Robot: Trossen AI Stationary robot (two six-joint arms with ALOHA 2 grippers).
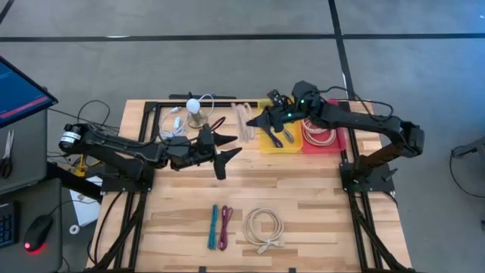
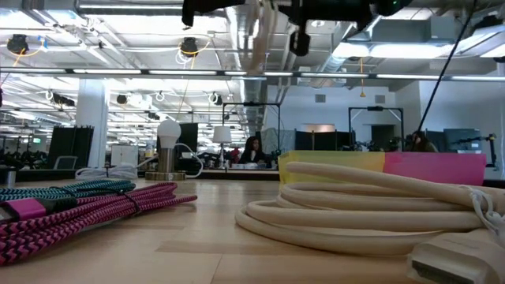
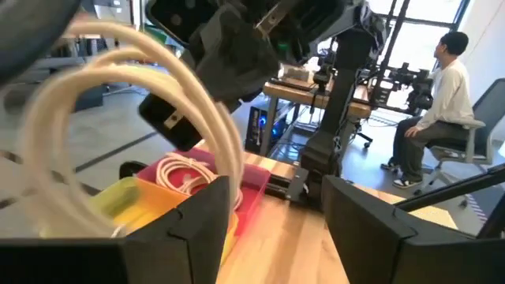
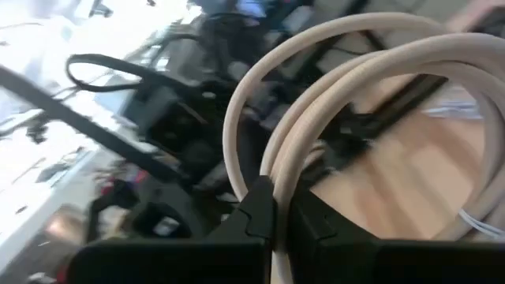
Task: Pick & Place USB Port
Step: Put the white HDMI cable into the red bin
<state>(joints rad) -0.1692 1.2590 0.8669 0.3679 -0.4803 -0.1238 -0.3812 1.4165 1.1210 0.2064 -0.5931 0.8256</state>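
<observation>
Cream USB cable hangs looped from the right hand, clamped on it above the yellow bin. Left hand just beside, fingers apart, holding nothing. Judgement: lower the coil fully inside the bin before releasing, keeping loops clear of the rim.

Both arms are matte black, built of boxy jointed links. The right arm shows small green lights near its wrist. The left arm has a silver round fitting at its base, and its hand ends in broad, flat black fingers.

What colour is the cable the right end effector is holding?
Cream cable, clearest in the right wrist view.
</observation>
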